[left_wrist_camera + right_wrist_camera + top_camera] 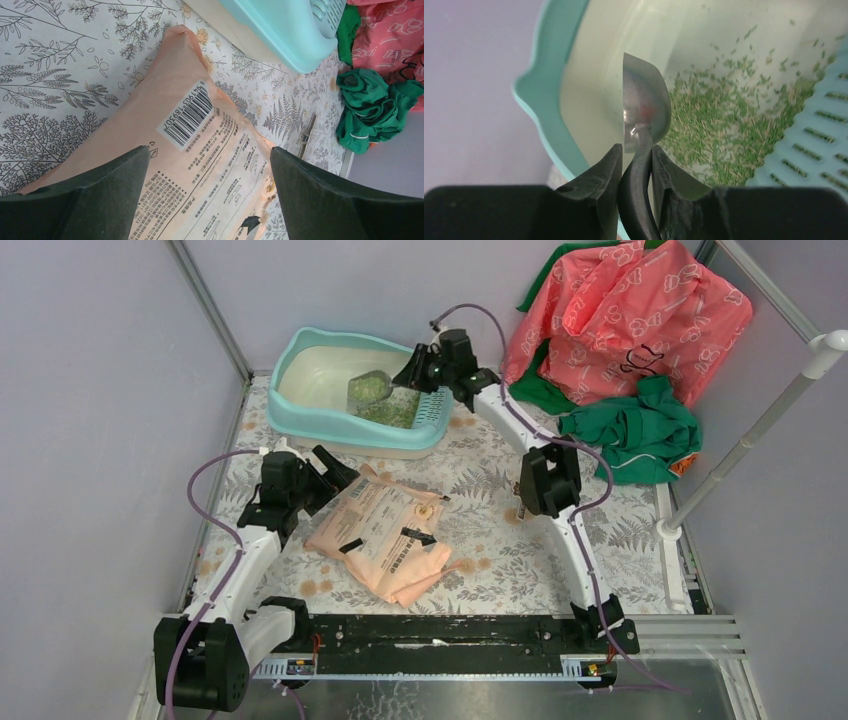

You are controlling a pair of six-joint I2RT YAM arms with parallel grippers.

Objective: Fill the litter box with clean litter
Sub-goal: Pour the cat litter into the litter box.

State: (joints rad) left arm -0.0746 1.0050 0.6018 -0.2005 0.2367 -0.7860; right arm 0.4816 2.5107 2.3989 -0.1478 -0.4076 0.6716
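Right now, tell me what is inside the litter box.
Green litter lies scattered at the grille end; the rest of the basin looks bare. The right claw holds a scoop of litter above it. The scoop and the litter box's near wall hide part of the floor.

Left arm [235, 560]: elbow folded, set low at left side; left gripper [338, 468] jaws spread wide.
Right arm [575, 530]: stretched far forward; right gripper [636, 150] jaws clamped on black scoop handle [635, 195].
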